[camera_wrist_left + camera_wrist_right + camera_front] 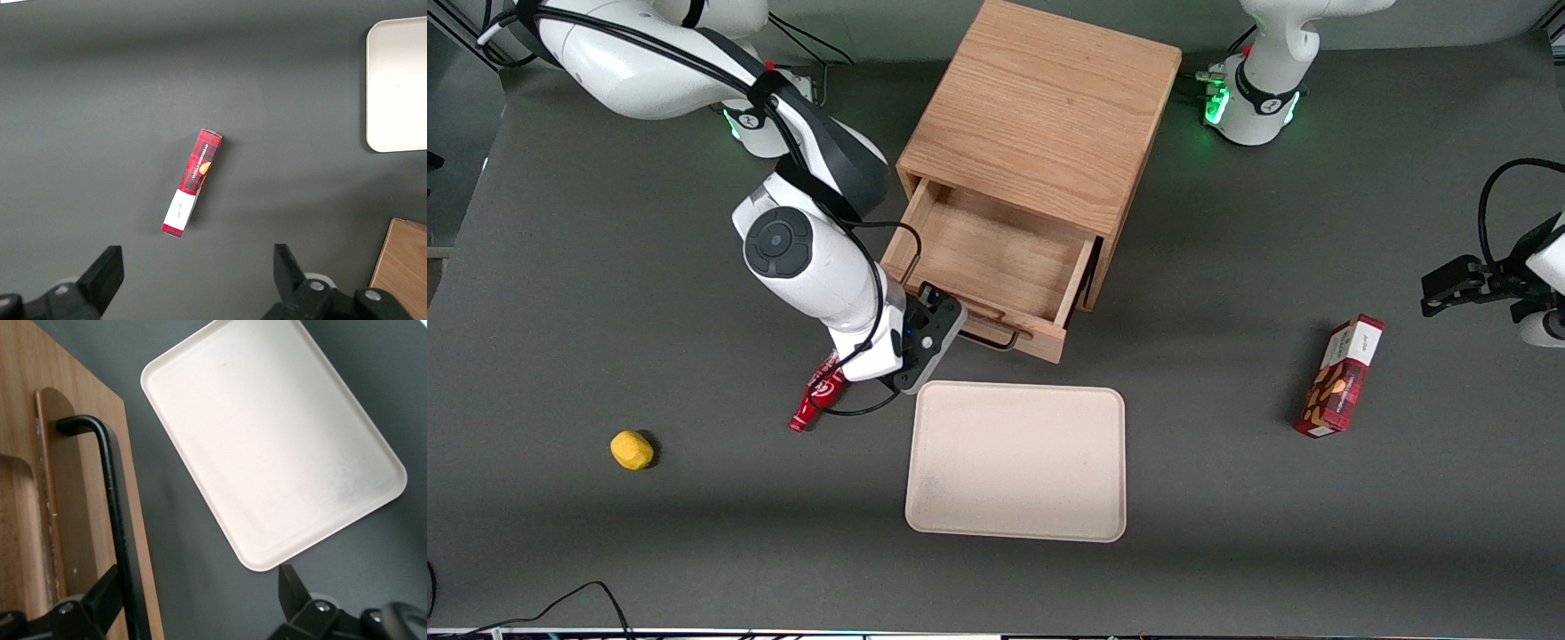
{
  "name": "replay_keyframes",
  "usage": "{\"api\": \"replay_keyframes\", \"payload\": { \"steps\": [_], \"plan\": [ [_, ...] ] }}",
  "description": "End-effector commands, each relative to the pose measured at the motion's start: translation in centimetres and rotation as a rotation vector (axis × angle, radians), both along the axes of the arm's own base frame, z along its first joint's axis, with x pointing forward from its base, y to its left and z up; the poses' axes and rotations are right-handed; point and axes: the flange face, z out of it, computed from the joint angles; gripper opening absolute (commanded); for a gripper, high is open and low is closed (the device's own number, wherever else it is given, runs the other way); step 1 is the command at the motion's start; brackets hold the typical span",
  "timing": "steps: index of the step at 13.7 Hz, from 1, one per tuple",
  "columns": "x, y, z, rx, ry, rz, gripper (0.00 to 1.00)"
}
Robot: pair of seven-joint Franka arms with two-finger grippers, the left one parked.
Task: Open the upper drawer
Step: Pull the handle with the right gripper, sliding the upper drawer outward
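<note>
Standing pulled out of the wooden cabinet [1040,124], the upper drawer [996,258] shows its bare wooden floor from above, its front panel nearer the front camera than the cabinet body. The gripper [938,324] sits at the working-arm end of that front panel, right at the black wire handle [989,339]. In the right wrist view the gripper [200,600] has its fingers [107,597] spread wide: one finger lies against the handle [113,500] bar, while the other finger hangs over the dark counter [373,387], apart from the bar. Nothing is clamped between them.

Just past the open fingers, nearer the front camera, lies a pale tray [1016,462], flat on the counter [1227,533]; the wrist camera shows the same tray [267,447] close to the drawer front [80,407] without touching it. Beside the gripper, partly hidden under the wrist, a small red bottle [815,404] lies on its side. A yellow lump [631,450] sits farther toward the working arm's end. Well away from the fingers, toward the parked arm's end, a red box [1341,378] lies on the counter.
</note>
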Motion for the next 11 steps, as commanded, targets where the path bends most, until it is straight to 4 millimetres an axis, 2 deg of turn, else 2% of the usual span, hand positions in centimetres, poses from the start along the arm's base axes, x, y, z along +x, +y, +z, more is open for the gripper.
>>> {"api": "replay_keyframes", "payload": {
  "steps": [1,5,11],
  "plan": [
    [0.7,-0.4,0.2,-0.011,-0.051,0.008,1.00],
    [2.0,-1.7,-0.7,-0.014,-0.080,-0.012,1.00],
    [4.7,-4.9,-1.5,-0.013,-0.135,-0.079,1.00]
  ]
}}
